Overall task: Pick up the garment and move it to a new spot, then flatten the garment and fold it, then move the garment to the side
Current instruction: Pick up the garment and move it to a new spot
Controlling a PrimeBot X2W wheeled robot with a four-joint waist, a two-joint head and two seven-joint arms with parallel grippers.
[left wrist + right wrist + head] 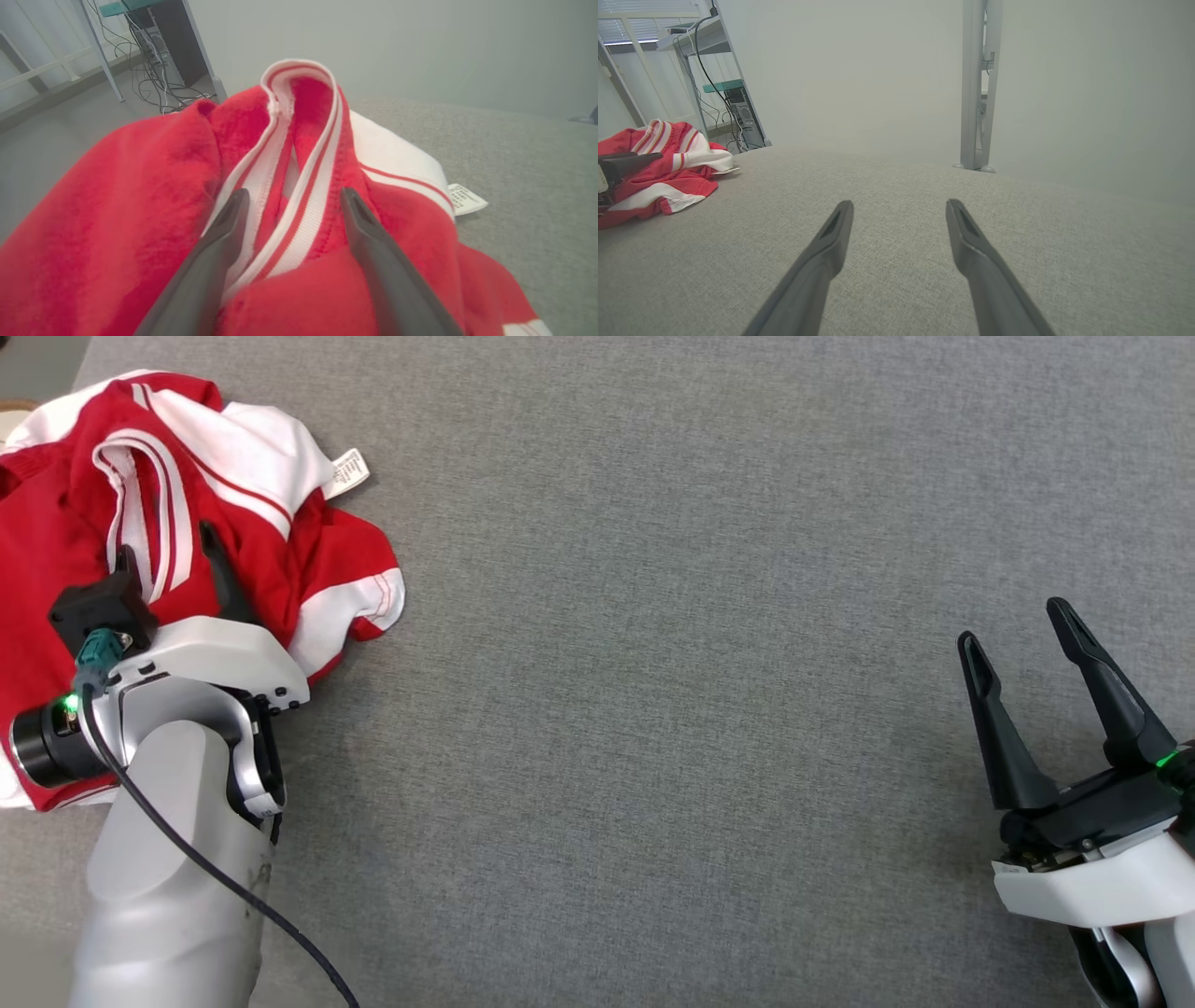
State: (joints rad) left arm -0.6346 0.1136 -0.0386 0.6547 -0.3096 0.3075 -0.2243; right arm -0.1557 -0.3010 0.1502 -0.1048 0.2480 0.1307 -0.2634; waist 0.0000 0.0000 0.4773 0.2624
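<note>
The left gripper (294, 193) is spread wide, its fingers straddling a white-and-red striped band (306, 140) of the crumpled red and white garment (56, 523) at upper left. The right gripper (1016, 623) gapes empty at lower right over grey cloth surface (653, 663). A care label (347, 473) sticks out.

Open grey surface (653, 663) across centre and right; crumpled garment (280, 467), the one obstacle, at far left.
</note>
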